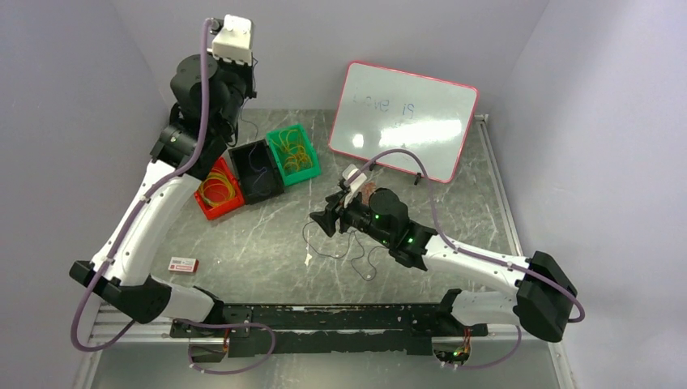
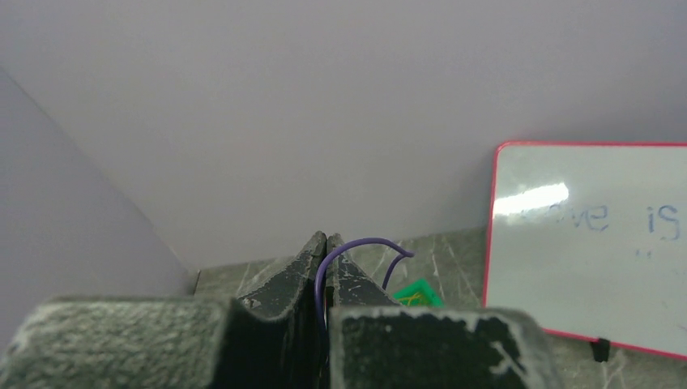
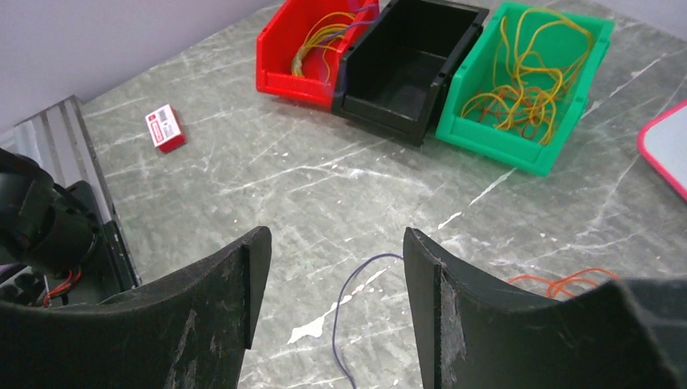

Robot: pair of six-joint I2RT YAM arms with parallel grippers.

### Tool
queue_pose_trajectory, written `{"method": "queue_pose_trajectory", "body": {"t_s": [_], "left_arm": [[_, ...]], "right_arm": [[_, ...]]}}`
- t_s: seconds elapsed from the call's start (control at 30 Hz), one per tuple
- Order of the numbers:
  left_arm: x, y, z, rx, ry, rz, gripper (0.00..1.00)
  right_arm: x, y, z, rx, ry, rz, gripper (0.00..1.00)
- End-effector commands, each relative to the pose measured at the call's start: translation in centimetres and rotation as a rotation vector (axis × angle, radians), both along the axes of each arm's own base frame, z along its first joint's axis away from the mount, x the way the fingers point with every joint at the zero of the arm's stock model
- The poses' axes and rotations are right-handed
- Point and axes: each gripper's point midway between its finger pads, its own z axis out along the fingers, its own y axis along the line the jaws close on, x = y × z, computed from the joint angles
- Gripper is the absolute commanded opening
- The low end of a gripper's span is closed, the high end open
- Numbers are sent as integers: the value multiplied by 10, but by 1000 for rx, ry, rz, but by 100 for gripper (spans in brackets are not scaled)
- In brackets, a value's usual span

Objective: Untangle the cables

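Note:
My left gripper [image 1: 247, 87] is raised high at the back left, shut on a dark blue cable [image 2: 356, 243] that arcs out past the fingertips [image 2: 326, 239]. My right gripper [image 1: 324, 220] is open and well above the table. In the right wrist view a dark blue cable [image 3: 348, 292] lies on the table between its open fingers [image 3: 336, 243], untouched. An orange cable [image 3: 567, 284] lies to the right of the right finger. Thin dark cable loops [image 1: 356, 255] lie on the table beside the right gripper.
Red bin [image 1: 209, 212] with yellow cables, black bin [image 1: 275, 188] and green bin [image 1: 312, 172] with yellow and orange cables stand in a row at back left. A whiteboard [image 1: 405, 121] leans at the back. A small red-white box [image 1: 183, 264] lies at front left.

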Motion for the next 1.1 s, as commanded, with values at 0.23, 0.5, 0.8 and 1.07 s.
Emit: {"method": "queue_pose_trajectory", "body": {"t_s": [0.23, 0.5, 0.8, 1.07], "left_arm": [[41, 30, -46, -17, 31, 84, 7], [58, 39, -63, -24, 53, 97, 7], [59, 47, -50, -21, 28, 104, 7], [77, 61, -79, -11, 67, 130, 7]], "right_arm": [[-5, 5, -10, 16, 32, 23, 65], [-6, 2, -17, 4, 44, 11, 65], [-6, 5, -20, 6, 57, 21, 65], [-7, 6, -22, 3, 66, 26, 65]]}}
